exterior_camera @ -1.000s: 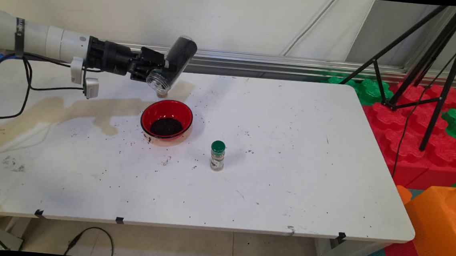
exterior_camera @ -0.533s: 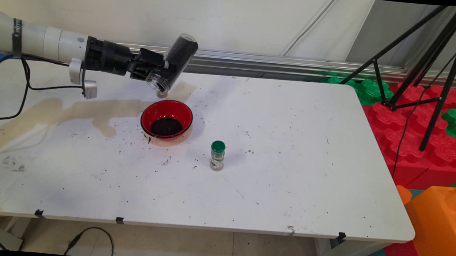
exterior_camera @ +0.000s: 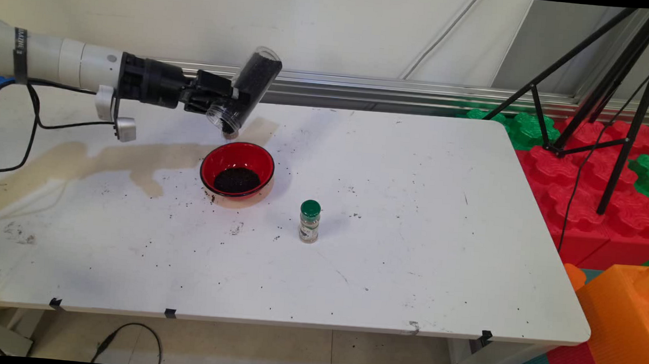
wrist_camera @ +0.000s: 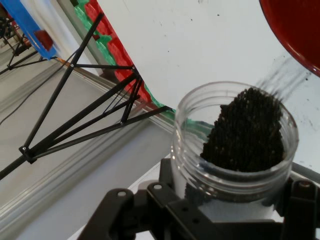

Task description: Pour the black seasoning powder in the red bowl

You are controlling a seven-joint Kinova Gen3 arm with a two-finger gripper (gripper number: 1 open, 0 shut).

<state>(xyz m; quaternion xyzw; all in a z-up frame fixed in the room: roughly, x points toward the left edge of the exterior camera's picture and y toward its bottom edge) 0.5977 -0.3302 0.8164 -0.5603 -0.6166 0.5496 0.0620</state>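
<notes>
My gripper (exterior_camera: pixel 228 98) is shut on a clear jar (exterior_camera: pixel 245 89) filled with dark grains, holding it tilted with the open mouth down and to the left, above the far rim of a red bowl (exterior_camera: pixel 237 169). The bowl holds a pile of the same dark grains. In the hand view the clear jar (wrist_camera: pixel 235 145) fills the lower middle, its mouth open and dark grains streaming toward the red bowl (wrist_camera: pixel 295 30) at the upper right. A small spice jar with a green lid (exterior_camera: pixel 310 221) stands upright to the right of the bowl and nearer the front.
Dark grains are scattered on the white table (exterior_camera: pixel 412 239) around the bowl, and the arm's tan shadow falls across its left part. A black tripod (exterior_camera: pixel 604 99) and red, green and orange foam blocks (exterior_camera: pixel 598 184) stand beyond the table's right end.
The arm has shifted slightly up and to the left with the jar, which stays tilted over the bowl's far rim. The bowl and spice jar have not moved.
</notes>
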